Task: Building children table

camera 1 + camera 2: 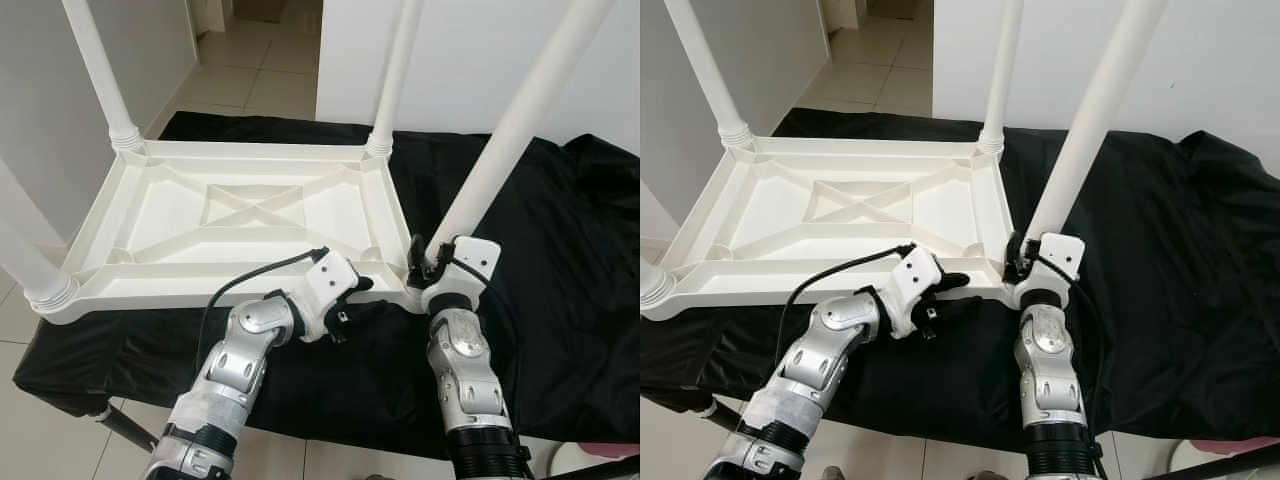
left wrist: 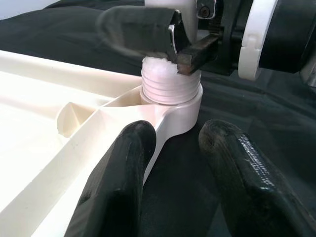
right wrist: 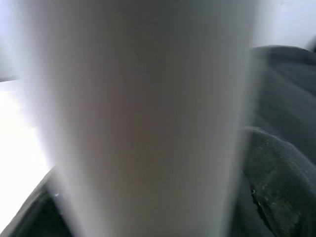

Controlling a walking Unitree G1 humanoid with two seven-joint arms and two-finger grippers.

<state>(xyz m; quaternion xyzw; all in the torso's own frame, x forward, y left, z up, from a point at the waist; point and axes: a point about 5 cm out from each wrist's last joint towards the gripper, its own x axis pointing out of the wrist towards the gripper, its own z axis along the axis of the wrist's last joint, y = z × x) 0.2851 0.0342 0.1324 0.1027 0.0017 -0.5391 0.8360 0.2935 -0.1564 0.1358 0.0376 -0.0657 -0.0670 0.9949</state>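
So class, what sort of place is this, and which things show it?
Probably a room in a home. The tiled floor runs past plain white walls into a passage, and a white table lies upside down on a black cloth, with the right gripper at one leg.

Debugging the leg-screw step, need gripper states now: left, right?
Left gripper: open, fingers either side of the tabletop corner rim, gripping nothing.
Right gripper: open around the near-right table leg at its base.

The white plastic children's table [image 1: 240, 215] lay upside down on black cloth, four legs up, the near-right leg [image 1: 510, 140] tilted.
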